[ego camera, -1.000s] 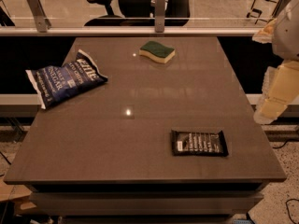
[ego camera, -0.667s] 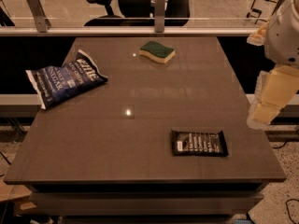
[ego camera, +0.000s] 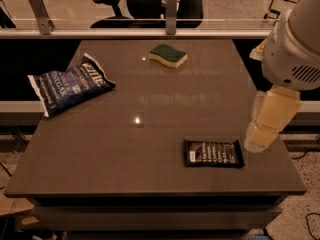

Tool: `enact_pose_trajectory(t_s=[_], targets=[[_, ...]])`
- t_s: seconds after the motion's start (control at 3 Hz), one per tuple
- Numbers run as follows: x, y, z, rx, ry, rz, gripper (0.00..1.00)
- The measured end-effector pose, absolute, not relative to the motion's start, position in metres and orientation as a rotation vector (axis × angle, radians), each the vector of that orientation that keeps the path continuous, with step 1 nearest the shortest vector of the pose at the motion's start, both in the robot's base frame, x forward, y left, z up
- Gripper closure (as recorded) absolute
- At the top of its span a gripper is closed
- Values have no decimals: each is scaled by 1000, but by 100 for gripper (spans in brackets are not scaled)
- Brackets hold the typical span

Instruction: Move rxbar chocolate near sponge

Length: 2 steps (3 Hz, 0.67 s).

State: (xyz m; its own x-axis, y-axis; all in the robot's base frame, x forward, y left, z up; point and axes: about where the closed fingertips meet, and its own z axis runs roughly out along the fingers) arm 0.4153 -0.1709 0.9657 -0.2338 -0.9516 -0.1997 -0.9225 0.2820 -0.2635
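Jaws: fully open. The gripper (ego camera: 260, 136) shows as two pale yellow fingers, the far one partly hidden behind the white arm at the right edge. Its tip is still well above the surface, not yet down beside the right end of the rxbar chocolate (ego camera: 213, 153). The bar lies flat near the front right of the surface (ego camera: 150, 134), well apart from the sponge (ego camera: 168, 55) at the far side. The bar is probably light, thin and slick-wrapped, so pinching across its narrow width seems best. The tip does not touch the bar. The frame cuts off the arm's upper part.
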Motion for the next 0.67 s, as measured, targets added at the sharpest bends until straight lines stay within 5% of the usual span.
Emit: enact_pose_trajectory(t_s=[0.67], targets=[[419, -161, 921, -1763, 2237, -159, 0]])
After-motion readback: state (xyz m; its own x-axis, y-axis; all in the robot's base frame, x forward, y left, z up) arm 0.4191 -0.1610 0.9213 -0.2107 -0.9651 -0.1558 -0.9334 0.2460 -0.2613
